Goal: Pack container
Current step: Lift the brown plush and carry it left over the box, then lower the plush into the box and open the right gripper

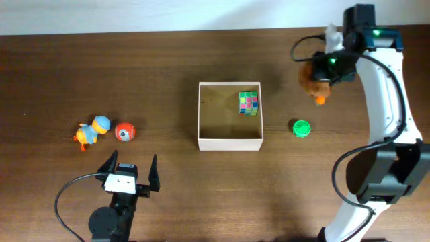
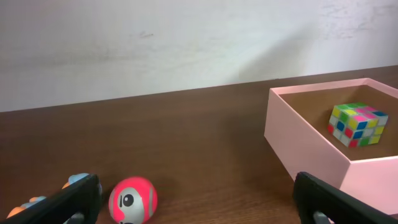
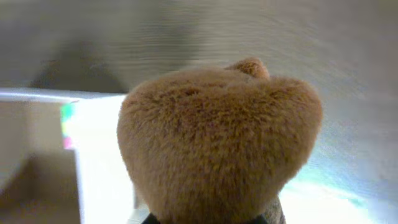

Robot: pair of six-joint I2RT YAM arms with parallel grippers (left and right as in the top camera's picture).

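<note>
The container (image 1: 199, 114), a shallow white box with a tan floor, sits mid-table and holds a coloured puzzle cube (image 1: 249, 103); both also show in the left wrist view, container (image 2: 292, 140) and cube (image 2: 356, 124). My right gripper (image 1: 321, 75) is shut on a brown plush toy (image 1: 312, 82) with an orange foot, held right of the container; the plush (image 3: 217, 149) fills the right wrist view and hides the fingers. My left gripper (image 1: 129, 173) is open and empty near the front edge, below a red ball (image 1: 124, 131) that also shows in the left wrist view (image 2: 132, 200).
A blue and orange duck toy (image 1: 92, 130) lies left of the red ball. A green round toy (image 1: 301, 128) lies right of the container. A pale wall runs along the table's far edge.
</note>
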